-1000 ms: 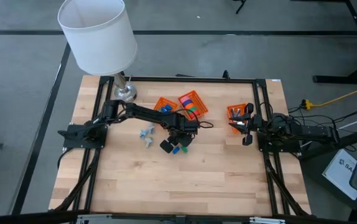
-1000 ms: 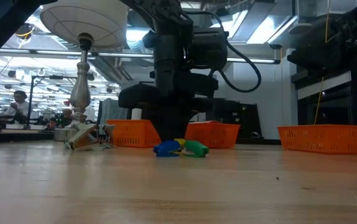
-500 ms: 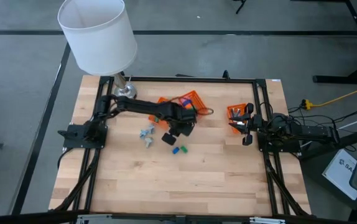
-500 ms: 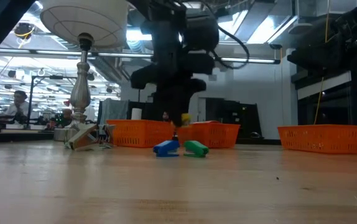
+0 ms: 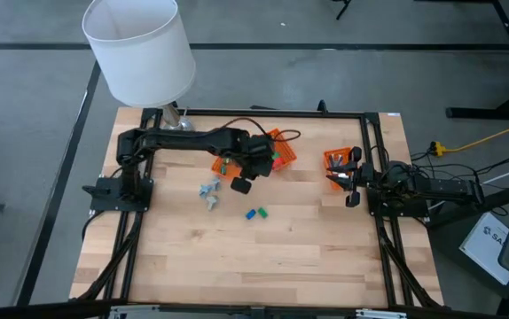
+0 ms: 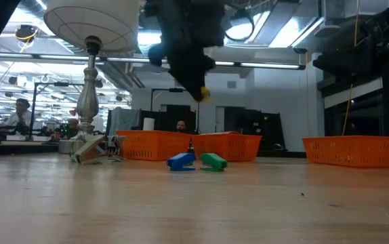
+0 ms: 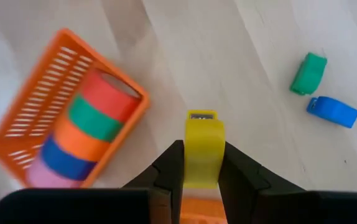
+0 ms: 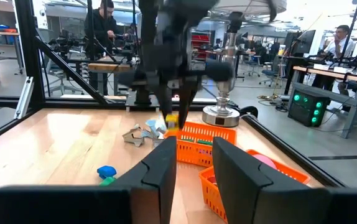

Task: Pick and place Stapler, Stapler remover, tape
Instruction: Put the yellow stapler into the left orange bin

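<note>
My left gripper (image 7: 202, 150) is high over the table near the far baskets, shut on a small yellow stapler (image 7: 203, 140); the low view shows it (image 6: 203, 93) well above the wood. A blue stapler (image 7: 333, 112) and a green one (image 7: 308, 73) lie flat on the table. Rolls of tape (image 7: 85, 134) sit side by side in an orange basket (image 5: 277, 146). Grey staple removers (image 5: 208, 190) lie on the table left of the gripper. My right gripper (image 8: 192, 165) waits open at the table's right side. My left gripper pinches the yellow stapler's two long sides (image 7: 188, 165) between its two fingers, coming from above and pointing down. The stapler lies along the fingers, and its metal-tipped end (image 7: 201, 116) sticks out past the fingertips. It is lifted clear of the table.
A second orange basket (image 5: 228, 151) lies partly under the left arm, and a third (image 5: 336, 165) stands by the right gripper. A lamp with a white shade (image 5: 139, 49) stands at the far left corner. The near half of the table (image 5: 263, 266) is bare wood.
My left gripper has risen from the table beside the blue and green staplers, carrying the yellow stapler up, and has moved toward the far edge and the orange baskets. The blue and green staplers have stayed on the table.
</note>
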Motion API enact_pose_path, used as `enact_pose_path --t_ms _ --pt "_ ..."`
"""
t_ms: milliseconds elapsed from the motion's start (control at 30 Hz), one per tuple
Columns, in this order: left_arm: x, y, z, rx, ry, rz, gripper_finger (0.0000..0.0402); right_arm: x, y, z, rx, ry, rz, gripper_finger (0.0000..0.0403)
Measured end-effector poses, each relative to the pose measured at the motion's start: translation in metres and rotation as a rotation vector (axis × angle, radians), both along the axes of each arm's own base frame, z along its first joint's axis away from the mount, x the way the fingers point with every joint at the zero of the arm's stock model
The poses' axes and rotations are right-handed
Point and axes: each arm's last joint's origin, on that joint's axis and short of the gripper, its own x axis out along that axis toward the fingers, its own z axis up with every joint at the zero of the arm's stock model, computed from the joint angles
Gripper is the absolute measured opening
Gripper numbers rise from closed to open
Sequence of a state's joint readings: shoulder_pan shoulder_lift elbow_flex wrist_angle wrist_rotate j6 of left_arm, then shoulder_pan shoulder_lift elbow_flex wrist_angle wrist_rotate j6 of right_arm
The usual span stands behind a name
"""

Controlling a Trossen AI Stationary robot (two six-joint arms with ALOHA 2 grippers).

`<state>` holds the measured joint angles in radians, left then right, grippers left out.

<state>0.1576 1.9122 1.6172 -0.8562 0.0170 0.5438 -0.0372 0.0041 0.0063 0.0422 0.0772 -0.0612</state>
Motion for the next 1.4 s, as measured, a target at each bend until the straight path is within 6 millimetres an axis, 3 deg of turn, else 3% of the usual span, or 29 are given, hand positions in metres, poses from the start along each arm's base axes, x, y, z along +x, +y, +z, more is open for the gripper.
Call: enact_pose_path --t_ms 367,733,1000,1233,1400 --pt "-0.028 0.025 0.048 0.101 -0.109 0.181 0.0072 0.0 0.0 0.0 0.0 0.0 0.0 0.0108" --pt "-0.048 0.053 0.05 0.011 -0.066 0.45 0.0075 0.0 0.0 0.0 0.0 0.0 0.0 0.0108" --pt "-0.06 0.06 0.017 -0.055 0.04 0.582 0.0074 0.0 0.0 0.0 0.0 0.0 0.0 0.0108" --pt "-0.072 0.055 -0.017 -0.106 0.148 0.637 0.0073 0.0 0.0 0.0 0.0 0.0 0.0 0.0108" --pt "-0.075 0.05 -0.03 -0.142 0.178 0.626 0.0077 0.0 0.0 0.0 0.0 0.0 0.0 0.0108"
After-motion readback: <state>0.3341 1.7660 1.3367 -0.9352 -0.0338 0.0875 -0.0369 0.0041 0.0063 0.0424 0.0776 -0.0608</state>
